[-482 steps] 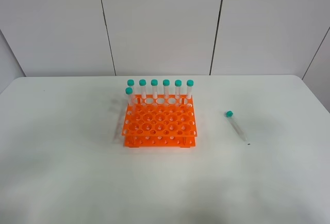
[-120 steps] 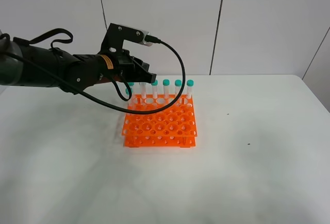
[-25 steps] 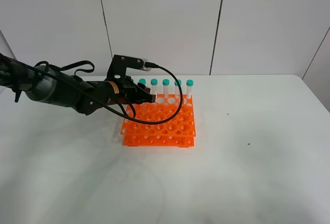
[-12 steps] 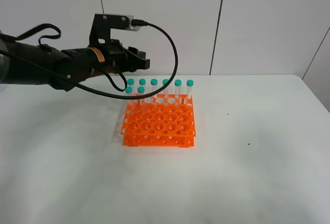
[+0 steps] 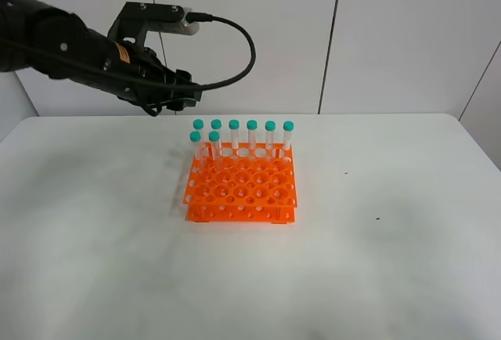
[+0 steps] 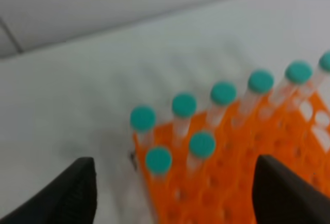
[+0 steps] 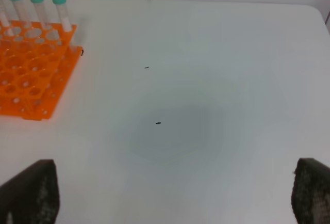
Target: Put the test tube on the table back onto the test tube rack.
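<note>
While left hand (image 5: 178,95) hangs parted, empty | test tube (image 5: 214,145) upright in test tube rack (image 5: 243,189) | writing: unreadable

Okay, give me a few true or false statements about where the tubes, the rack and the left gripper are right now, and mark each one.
1. Eight capped tubes stand in the test tube rack. True.
2. A test tube lies on the table right of the rack. False: none lies there.
3. The left gripper holds a tube. False: its jaws are open and empty.
4. One tube, the test tube, stands in the second row beside the left-end tube. True.
</note>
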Action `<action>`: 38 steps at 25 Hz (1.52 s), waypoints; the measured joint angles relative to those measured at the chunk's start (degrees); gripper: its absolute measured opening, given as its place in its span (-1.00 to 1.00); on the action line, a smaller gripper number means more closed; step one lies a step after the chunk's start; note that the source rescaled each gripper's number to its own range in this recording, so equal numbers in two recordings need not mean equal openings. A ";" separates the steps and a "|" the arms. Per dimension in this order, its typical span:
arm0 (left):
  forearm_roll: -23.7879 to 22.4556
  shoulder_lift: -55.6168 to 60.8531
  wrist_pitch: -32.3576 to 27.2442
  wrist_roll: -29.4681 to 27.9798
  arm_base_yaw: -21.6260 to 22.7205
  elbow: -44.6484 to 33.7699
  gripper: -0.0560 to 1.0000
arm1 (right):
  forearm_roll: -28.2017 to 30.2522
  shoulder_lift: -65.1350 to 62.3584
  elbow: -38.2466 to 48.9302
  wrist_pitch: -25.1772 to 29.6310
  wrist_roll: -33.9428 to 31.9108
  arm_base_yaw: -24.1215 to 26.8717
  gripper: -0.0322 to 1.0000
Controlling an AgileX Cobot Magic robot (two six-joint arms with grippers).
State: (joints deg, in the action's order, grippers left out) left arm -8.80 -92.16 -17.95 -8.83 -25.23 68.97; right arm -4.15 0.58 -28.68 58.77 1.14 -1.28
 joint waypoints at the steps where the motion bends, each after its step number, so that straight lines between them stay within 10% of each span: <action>1: 0.00 0.00 0.00 0.00 0.00 0.00 1.00 | 0.00 0.00 0.00 0.00 0.00 0.00 1.00; 11: 10.69 -15.71 -39.14 10.46 8.53 22.15 1.00 | 0.00 0.00 0.00 0.00 0.00 0.00 1.00; 23: 10.56 -16.70 -46.54 10.64 26.16 23.20 1.00 | -0.02 0.00 0.00 0.00 0.00 0.00 1.00; 38: 9.76 12.22 -46.61 10.64 25.87 -2.50 1.00 | -0.02 0.00 0.00 0.00 0.00 0.00 1.00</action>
State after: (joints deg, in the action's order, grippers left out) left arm 0.96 -79.94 -64.56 1.80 0.65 66.47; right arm -4.17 0.58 -28.68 58.77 1.14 -1.28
